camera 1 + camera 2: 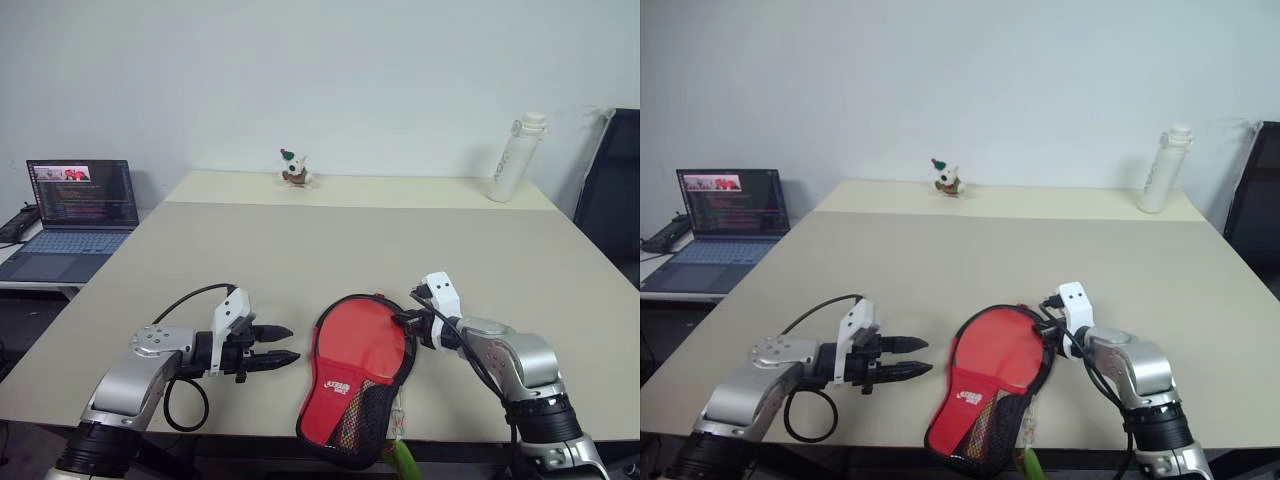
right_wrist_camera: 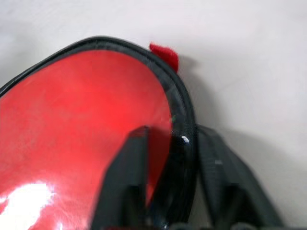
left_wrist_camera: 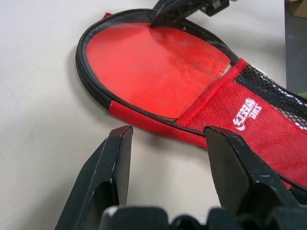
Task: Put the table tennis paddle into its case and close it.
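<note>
Even, soft indoor light, faint shadows, glare on the table tennis paddle (image 2: pixel 29 196), blurred close gripper fingers (image 2: pixel 127 182)

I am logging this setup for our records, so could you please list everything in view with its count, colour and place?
table tennis paddle: one, red face, inside the case at the table's near edge.
case: one, red with white logo, black rim and mesh pocket, lying between the two grippers.
green pull charm: one, green, hanging off the near table edge by the case.
table: one, beige.
bottle: one, white, far right corner.
small figure: one, white with red and green, far middle.
laptop: one, dark, screen on, side surface on the left.
chair: one, dark, right edge.
left gripper: one, black, open, left of the case.
right gripper: one, black, pinching the case's black rim.
</note>
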